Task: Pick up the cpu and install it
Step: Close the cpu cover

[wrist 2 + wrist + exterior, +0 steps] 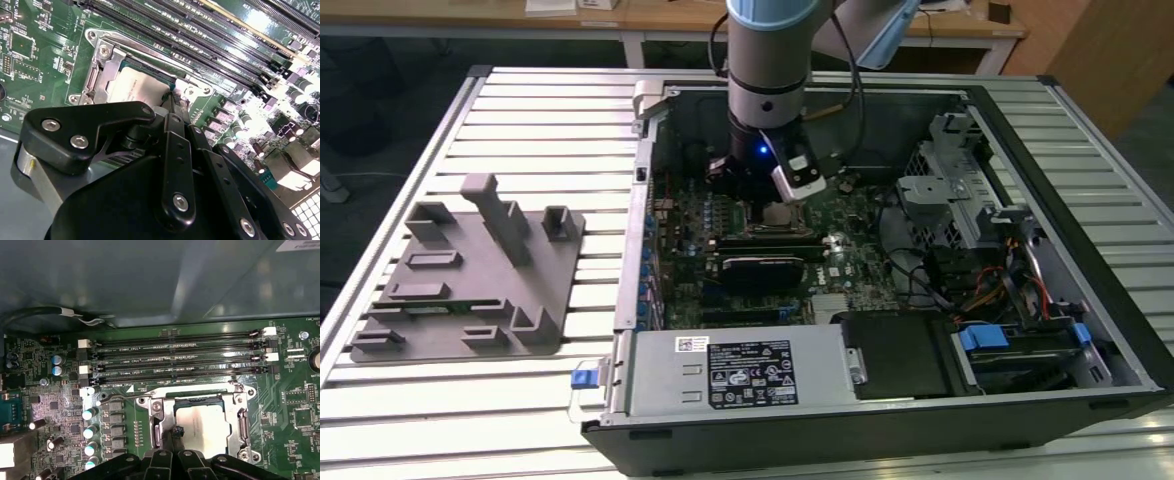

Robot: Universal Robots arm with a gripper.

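The cpu point(207, 427), a flat square chip with a silver top, lies flat inside the open metal-framed socket point(242, 420) on the green motherboard. The second wrist view shows the cpu point(135, 85) in the socket frame point(100, 55) too. My gripper point(176, 432) stands shut, its narrow tips together and down at one edge of the chip. Whether they touch the chip is unclear. In the second wrist view the gripper point(175, 102) covers part of the chip. In the exterior view the arm reaches straight down into the computer case, with the gripper point(767, 203) over the cpu point(781, 214).
Several memory slots point(175, 357) run beside the socket. A black square block point(767, 270) sits on the board nearer the power supply point(740, 370). Drive cage point(961, 190) and cables point(947, 280) fill the case at the exterior view's right. A grey fixture point(467, 270) lies outside, at its left.
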